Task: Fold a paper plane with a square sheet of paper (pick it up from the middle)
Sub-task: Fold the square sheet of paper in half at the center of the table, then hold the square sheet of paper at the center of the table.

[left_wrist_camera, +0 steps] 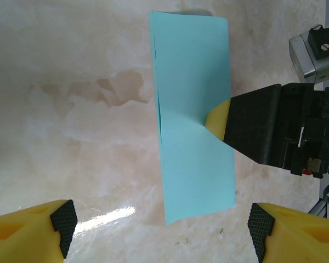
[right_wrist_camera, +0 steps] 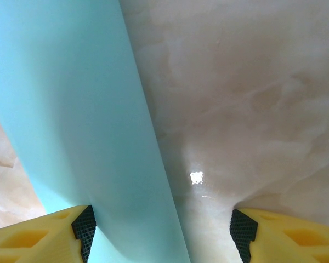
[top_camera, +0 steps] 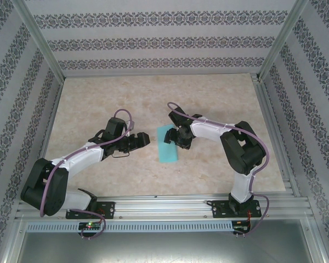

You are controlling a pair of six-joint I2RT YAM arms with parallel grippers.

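Note:
The turquoise sheet of paper (top_camera: 167,145) lies on the table as a long rectangle, folded in half with two layers showing along one long edge (left_wrist_camera: 157,104). My right gripper (top_camera: 174,136) is open at the sheet's right side. One of its yellow fingers (left_wrist_camera: 216,118) rests on the paper's face, and the paper (right_wrist_camera: 71,109) runs under that left finger, between the spread tips of the right gripper (right_wrist_camera: 160,227). My left gripper (top_camera: 146,141) is open just left of the sheet. In the left wrist view, the left gripper (left_wrist_camera: 162,224) holds nothing and the paper (left_wrist_camera: 194,109) lies ahead of it.
The beige marble-patterned table (top_camera: 98,98) stretches bare behind and beside the paper. Aluminium frame posts and patterned walls close in the sides and back. A metal rail (top_camera: 164,204) with both arm bases runs along the near edge.

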